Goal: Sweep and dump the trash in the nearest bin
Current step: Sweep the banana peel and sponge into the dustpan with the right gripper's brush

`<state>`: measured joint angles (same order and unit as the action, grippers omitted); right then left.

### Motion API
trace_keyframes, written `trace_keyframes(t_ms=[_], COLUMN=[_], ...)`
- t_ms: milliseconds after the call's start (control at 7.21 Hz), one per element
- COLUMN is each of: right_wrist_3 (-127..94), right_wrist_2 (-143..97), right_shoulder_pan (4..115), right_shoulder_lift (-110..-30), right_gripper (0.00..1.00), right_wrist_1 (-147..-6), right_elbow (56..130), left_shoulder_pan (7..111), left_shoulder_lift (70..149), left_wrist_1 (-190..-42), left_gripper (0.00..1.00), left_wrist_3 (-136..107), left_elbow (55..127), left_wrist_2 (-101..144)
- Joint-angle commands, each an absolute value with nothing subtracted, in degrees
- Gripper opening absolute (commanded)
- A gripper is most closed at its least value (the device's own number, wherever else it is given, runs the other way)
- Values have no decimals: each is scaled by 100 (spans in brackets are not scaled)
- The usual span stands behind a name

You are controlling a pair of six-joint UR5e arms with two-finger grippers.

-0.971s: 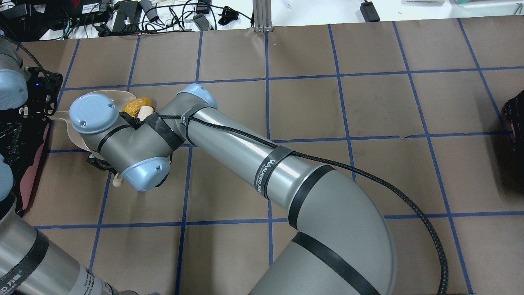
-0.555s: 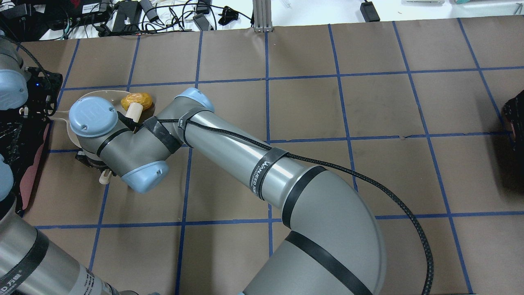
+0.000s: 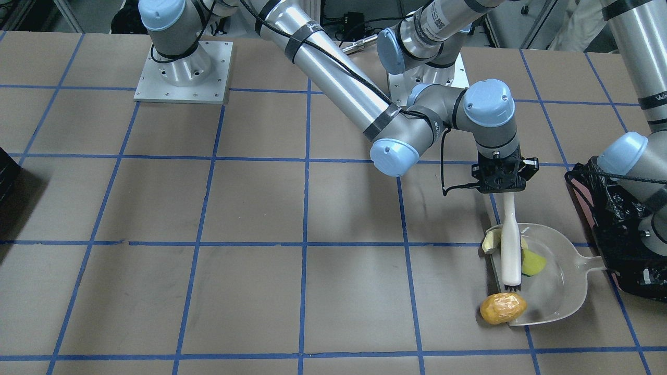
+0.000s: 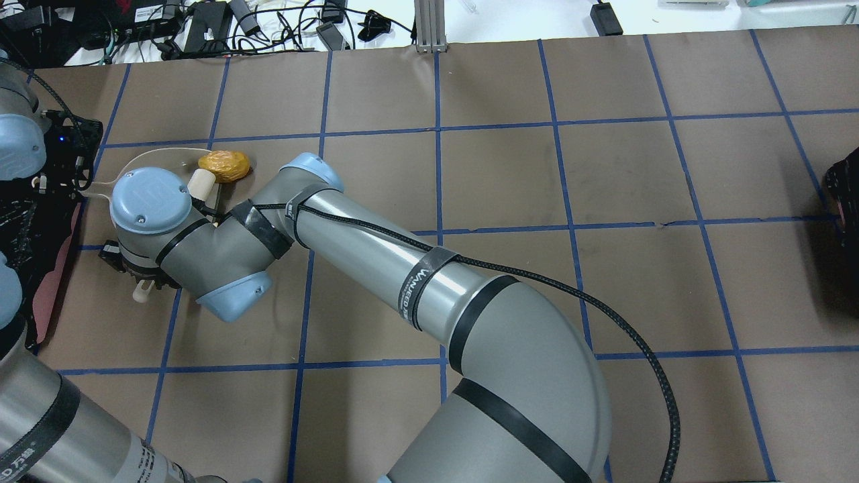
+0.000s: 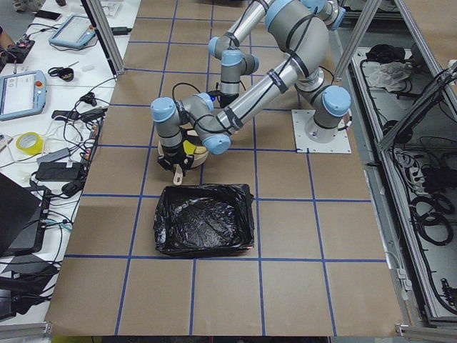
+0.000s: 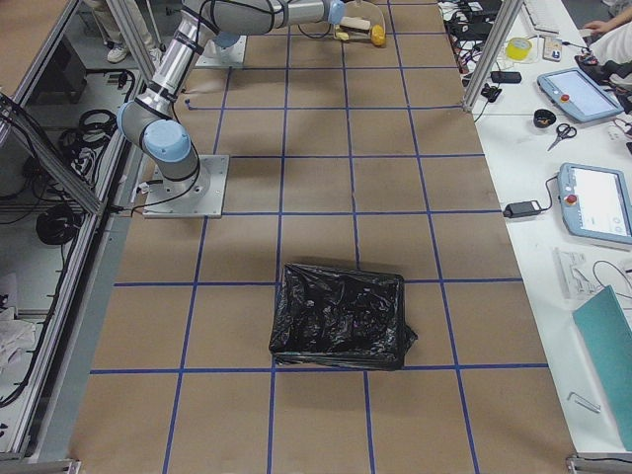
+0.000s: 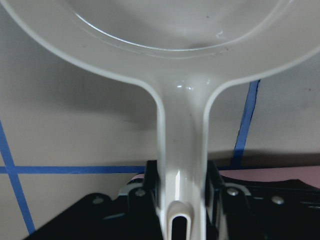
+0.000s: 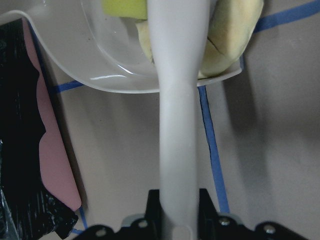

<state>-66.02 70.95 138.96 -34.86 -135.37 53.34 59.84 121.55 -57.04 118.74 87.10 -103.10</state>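
The white dustpan (image 3: 560, 291) is held with its handle raised beside the bin (image 3: 617, 245), a pinkish-red container lined with a black bag. My left gripper (image 7: 181, 182) is shut on the dustpan handle. My right gripper (image 3: 504, 183) is shut on the white brush (image 3: 511, 250), which lies over the pan's mouth, bristles down. The pale cream crescent (image 3: 491, 241) and the yellow-green wedge (image 3: 534, 263) sit in the pan beside the brush. The orange-brown oval (image 3: 502, 307) rests at the pan's lip, just past the bristles; it also shows in the overhead view (image 4: 225, 165).
The right arm's long forearm (image 4: 402, 268) reaches across the table to the pan. A second black-lined bin (image 6: 341, 316) stands at the table's far right end. Cables and devices (image 4: 221, 27) crowd the back edge.
The right arm swung the brush to the left over the pan, so the brush head came off the orange-brown oval. The oval stays at the pan's lip.
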Motion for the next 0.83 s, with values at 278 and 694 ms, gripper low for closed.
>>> trace_keyframes(t_ms=[278, 694], right_wrist_3=[-6418, -5068], right_wrist_2=[7075, 7494], right_shoulder_pan=[13581, 13071], right_shoulder_lift=[-4093, -4149], right_gripper=[0, 0], right_wrist_1=[-12564, -12411], right_elbow=[5352, 5379], left_shoulder_pan=[5985, 5985], left_shoulder_lift=[12146, 12164], left_wrist_1=[-5704, -5704], left_gripper=[0, 0], left_wrist_3=[11856, 11848], left_elbow=[8745, 8745], left_wrist_2=[-10310, -10310])
